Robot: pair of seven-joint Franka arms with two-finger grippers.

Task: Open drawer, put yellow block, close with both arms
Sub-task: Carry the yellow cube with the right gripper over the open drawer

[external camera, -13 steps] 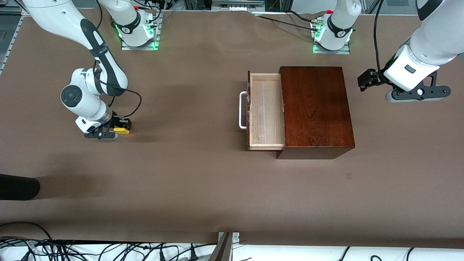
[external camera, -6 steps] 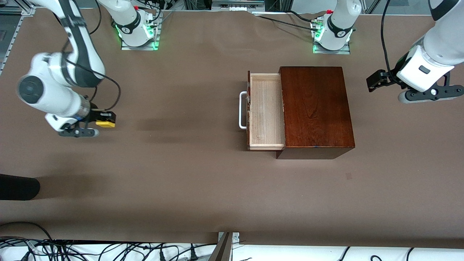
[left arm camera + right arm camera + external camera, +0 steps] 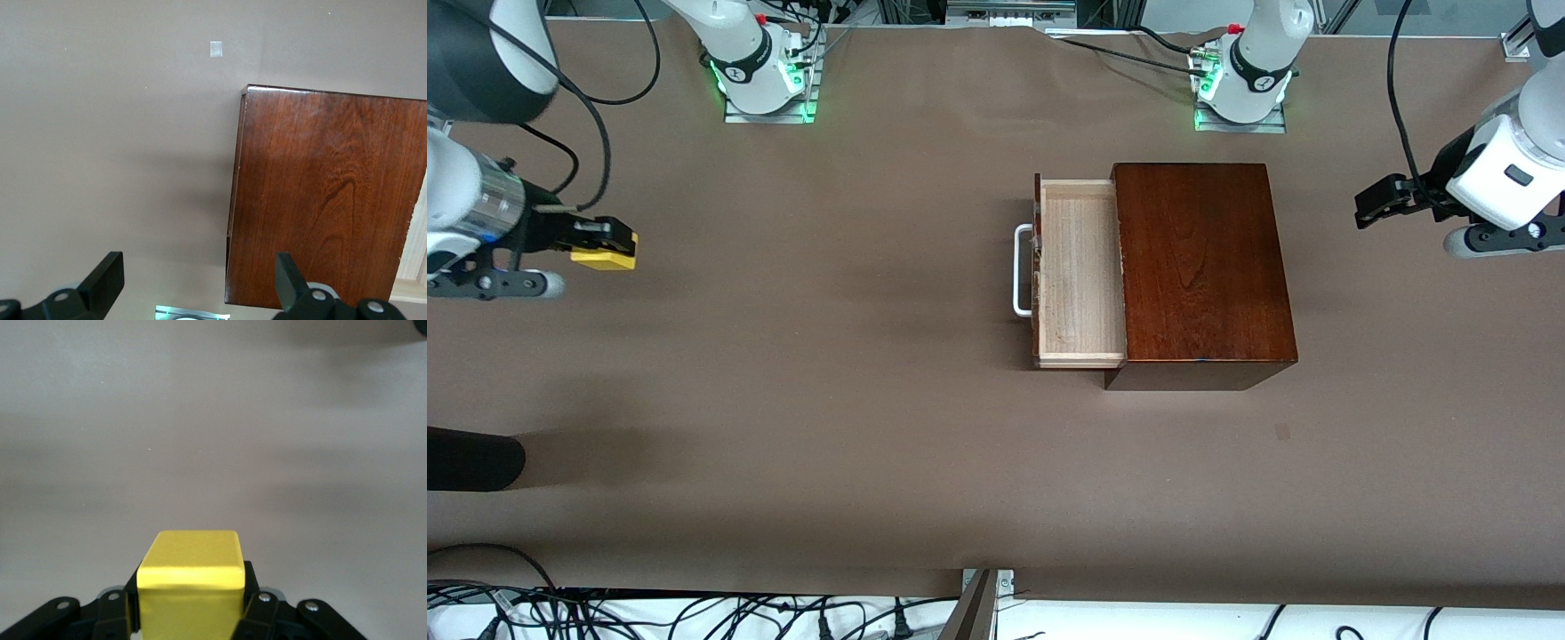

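The drawer (image 3: 1079,271) is pulled out of the dark mahogany box (image 3: 1200,267); its pale tray shows nothing inside, and its white loop handle (image 3: 1021,271) faces the right arm's end. My right gripper (image 3: 605,244) is shut on the yellow block (image 3: 604,258) and holds it up over the table at the right arm's end; the block shows at the bottom of the right wrist view (image 3: 191,583). My left gripper (image 3: 1374,204) is open and empty, in the air past the box at the left arm's end. The box shows in the left wrist view (image 3: 327,193).
A black object (image 3: 471,458) lies on the brown table at the right arm's end, nearer the front camera. Cables hang along the table's front edge (image 3: 694,613). The arm bases (image 3: 760,67) stand at the table's back edge.
My right gripper has lifted the yellow block off the table and carried it up, toward the right arm's end. My left gripper has drifted away from the box.
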